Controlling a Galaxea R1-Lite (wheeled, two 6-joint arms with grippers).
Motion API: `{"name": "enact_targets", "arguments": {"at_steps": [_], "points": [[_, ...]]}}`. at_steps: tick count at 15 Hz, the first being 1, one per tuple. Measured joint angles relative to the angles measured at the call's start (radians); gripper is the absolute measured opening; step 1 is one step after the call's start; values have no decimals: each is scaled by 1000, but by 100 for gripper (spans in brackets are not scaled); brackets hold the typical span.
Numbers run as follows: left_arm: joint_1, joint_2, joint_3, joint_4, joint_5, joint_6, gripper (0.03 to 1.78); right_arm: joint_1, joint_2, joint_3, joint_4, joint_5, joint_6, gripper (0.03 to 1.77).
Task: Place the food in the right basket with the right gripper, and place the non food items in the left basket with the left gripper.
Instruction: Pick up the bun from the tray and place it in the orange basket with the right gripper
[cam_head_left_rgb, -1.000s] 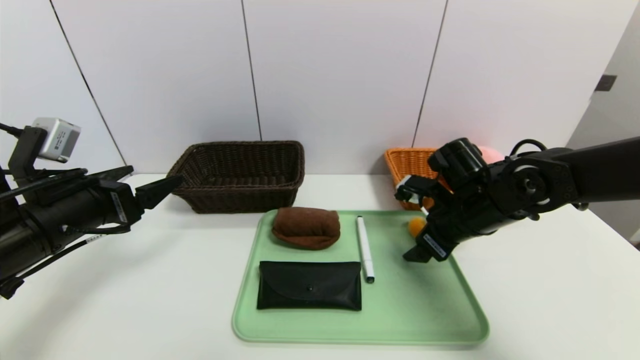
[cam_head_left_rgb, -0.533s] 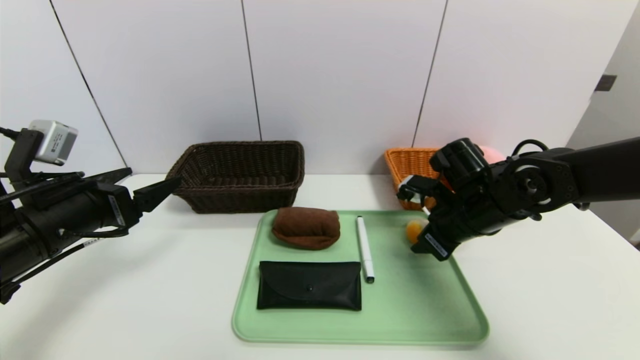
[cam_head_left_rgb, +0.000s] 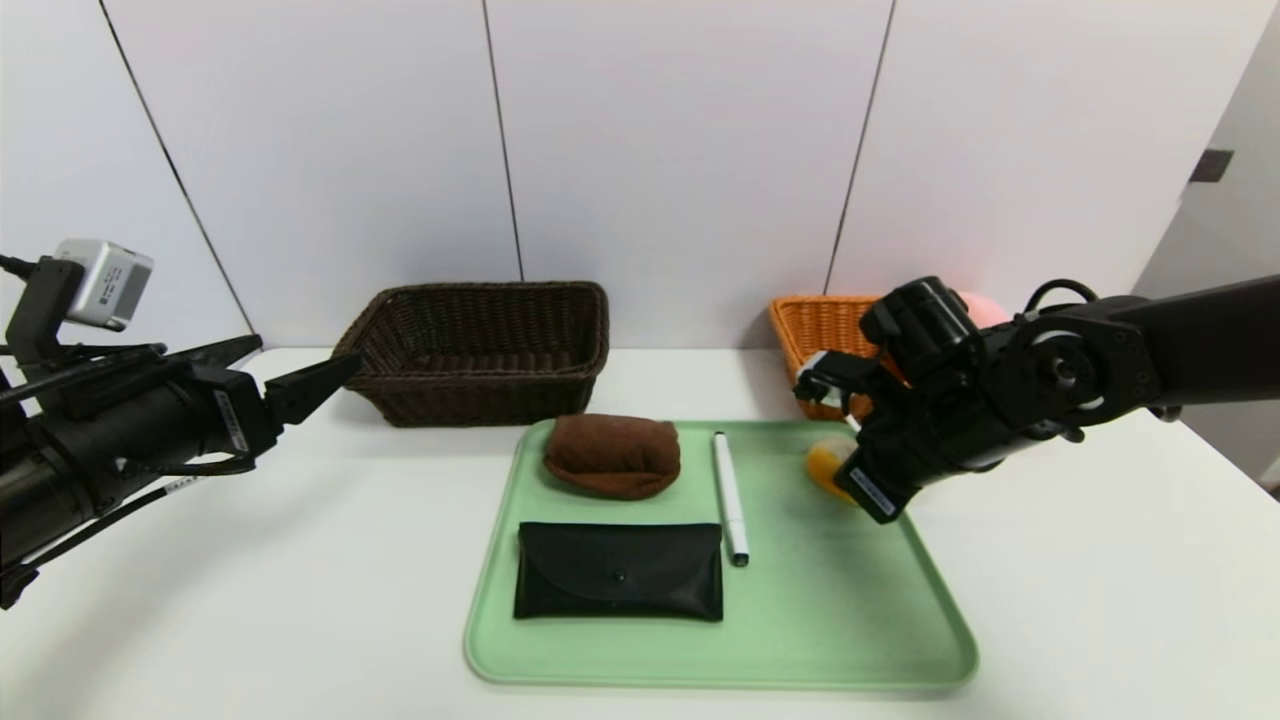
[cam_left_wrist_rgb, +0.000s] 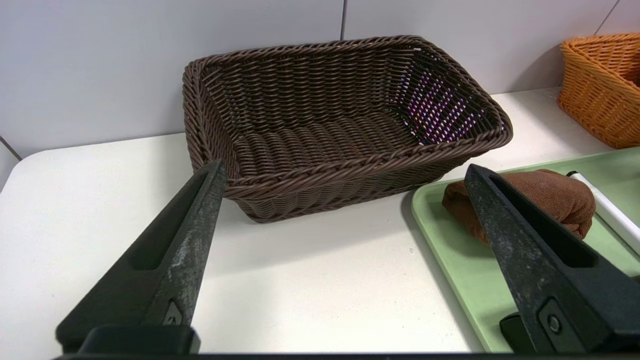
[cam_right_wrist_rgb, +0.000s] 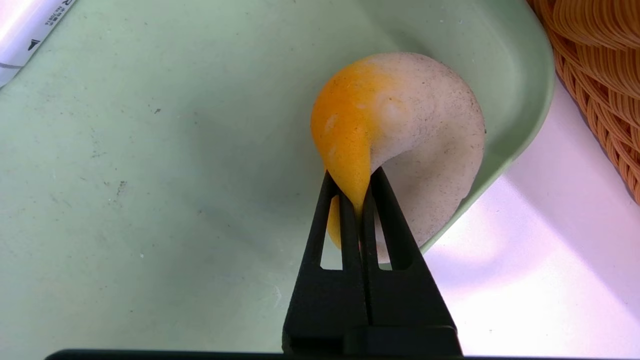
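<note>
Because the soft round orange-and-white piece (cam_right_wrist_rgb: 425, 100) squashes easily, the right gripper (cam_right_wrist_rgb: 356, 195) needs only a gentle pinch, and its two tips now nip a fold of the orange side. The piece is on the green tray (cam_head_left_rgb: 720, 672), near its edge. It would be good to lift straight up, then go over the rim of the orange-tan wicker basket (cam_head_left_rgb: 785, 335), which probably holds something pink too. The left gripper (cam_head_left_rgb: 310, 362) waits wide open near the dark brown wicker basket (cam_head_left_rgb: 480, 380).
</note>
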Motion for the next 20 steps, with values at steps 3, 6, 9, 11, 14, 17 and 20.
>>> {"name": "enact_targets", "arguments": {"at_steps": [3, 6, 9, 11, 14, 17, 20], "points": [[0, 0, 0, 0, -1, 0, 169, 3, -21, 7, -2, 7, 0, 5], [0, 0, 3, 0, 0, 0, 169, 25, -80, 9, -3, 33, 13, 5], [0, 2, 7, 0, 1, 0, 169, 61, -161, 5, -6, 46, 89, 5], [0, 4, 9, 0, 1, -1, 169, 63, -205, -19, -38, 73, 116, 5], [0, 4, 20, 0, 1, 0, 169, 19, -218, -96, -79, 78, 173, 5], [5, 0, 34, 0, 1, -1, 169, -83, -165, -218, -91, 75, 180, 5], [8, -3, 35, 0, 0, -1, 169, -156, -74, -294, -94, 71, 170, 5]]}}
